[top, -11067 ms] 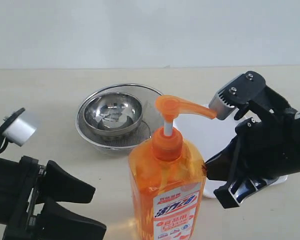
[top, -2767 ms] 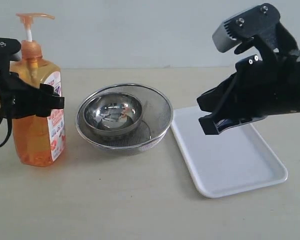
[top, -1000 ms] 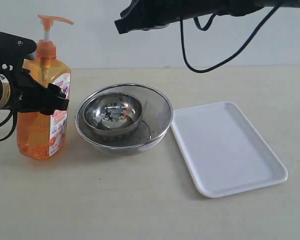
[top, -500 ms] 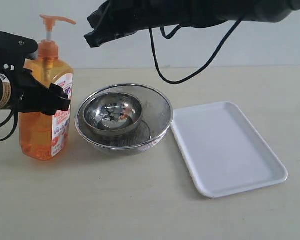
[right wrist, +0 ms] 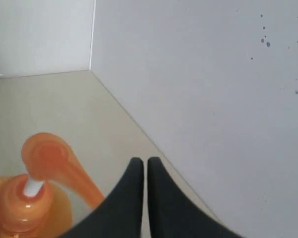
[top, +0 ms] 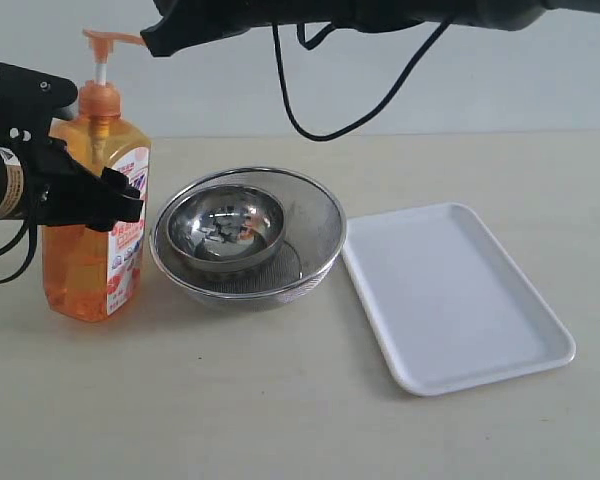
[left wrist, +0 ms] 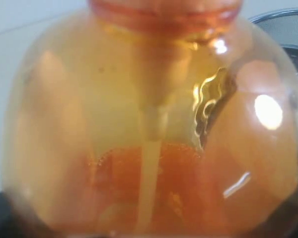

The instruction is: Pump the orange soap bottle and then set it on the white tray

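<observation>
Bottle (top: pixel 85 255) stands upright on the table (top: pixel 280 400) at the far left, just beside the nested steel bowls (top: pixel 242 232). Left gripper (top: pixel 98 195) clasps its body at mid-height, jaws spread wide across it; the left wrist view shows mostly orange plastic. Right gripper (right wrist: pixel 141 162) has its jaws pressed together and hangs close to the pump head (right wrist: pixel 48 157); contact cannot be confirmed. Tray (top: pixel 540 335) lies at right, well apart from the bottle
</observation>
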Robot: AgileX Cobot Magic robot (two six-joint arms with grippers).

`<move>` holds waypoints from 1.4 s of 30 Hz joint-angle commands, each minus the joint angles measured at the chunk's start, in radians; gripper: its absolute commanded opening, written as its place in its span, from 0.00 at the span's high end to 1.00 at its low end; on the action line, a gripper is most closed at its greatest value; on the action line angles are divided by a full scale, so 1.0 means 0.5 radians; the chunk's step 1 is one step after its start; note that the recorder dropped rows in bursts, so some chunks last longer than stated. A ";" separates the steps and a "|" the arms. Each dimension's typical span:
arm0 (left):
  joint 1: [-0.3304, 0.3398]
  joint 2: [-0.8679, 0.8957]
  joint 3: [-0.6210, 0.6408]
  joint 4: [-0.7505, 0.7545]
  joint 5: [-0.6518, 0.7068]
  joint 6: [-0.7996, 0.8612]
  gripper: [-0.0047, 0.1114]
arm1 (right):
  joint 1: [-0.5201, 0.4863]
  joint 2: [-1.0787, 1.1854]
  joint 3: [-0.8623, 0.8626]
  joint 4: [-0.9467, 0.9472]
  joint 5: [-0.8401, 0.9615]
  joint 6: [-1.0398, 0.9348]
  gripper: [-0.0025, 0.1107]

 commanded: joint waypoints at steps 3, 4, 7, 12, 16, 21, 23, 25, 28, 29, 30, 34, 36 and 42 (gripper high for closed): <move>0.001 0.002 -0.006 0.004 -0.041 -0.008 0.92 | 0.007 0.115 -0.113 0.005 0.055 0.018 0.98; 0.001 0.002 -0.006 0.004 -0.041 -0.008 0.92 | 0.010 0.124 -0.131 0.005 0.060 0.018 0.98; 0.001 0.002 -0.006 0.004 -0.041 -0.008 0.92 | 0.010 0.150 -0.157 0.008 0.076 0.014 0.98; 0.001 0.002 -0.006 0.004 -0.041 -0.008 0.92 | 0.010 0.203 -0.240 0.004 0.129 0.043 0.98; 0.001 0.002 -0.006 0.004 -0.041 -0.008 0.92 | 0.010 0.219 -0.251 -0.035 0.151 0.069 0.98; 0.001 0.002 -0.006 0.004 -0.035 -0.007 0.92 | 0.010 0.219 -0.251 -0.044 0.208 0.102 0.98; 0.001 0.002 -0.006 0.004 -0.035 -0.007 0.92 | 0.010 0.219 -0.251 -0.052 0.235 0.131 0.98; 0.001 0.002 -0.006 0.004 -0.032 -0.007 0.92 | 0.010 0.219 -0.251 -0.113 0.270 0.169 0.98; 0.001 0.002 -0.006 0.004 -0.018 -0.007 0.92 | 0.010 0.219 -0.251 -0.270 0.273 0.320 0.98; 0.001 0.002 -0.006 0.004 -0.018 -0.007 0.92 | 0.010 0.219 -0.251 -0.316 0.275 0.364 0.98; 0.001 0.002 -0.006 0.004 -0.018 -0.007 0.92 | 0.010 0.219 -0.251 -0.341 0.288 0.384 0.98; 0.001 0.002 -0.006 0.004 -0.018 -0.007 0.92 | 0.010 0.215 -0.251 -0.360 0.324 0.410 0.98; 0.001 0.002 -0.006 0.004 -0.012 -0.007 0.92 | 0.010 0.215 -0.251 -0.368 0.324 0.416 0.98; 0.001 0.002 -0.006 0.004 -0.012 -0.007 0.92 | 0.010 0.215 -0.251 -0.445 0.280 0.428 0.98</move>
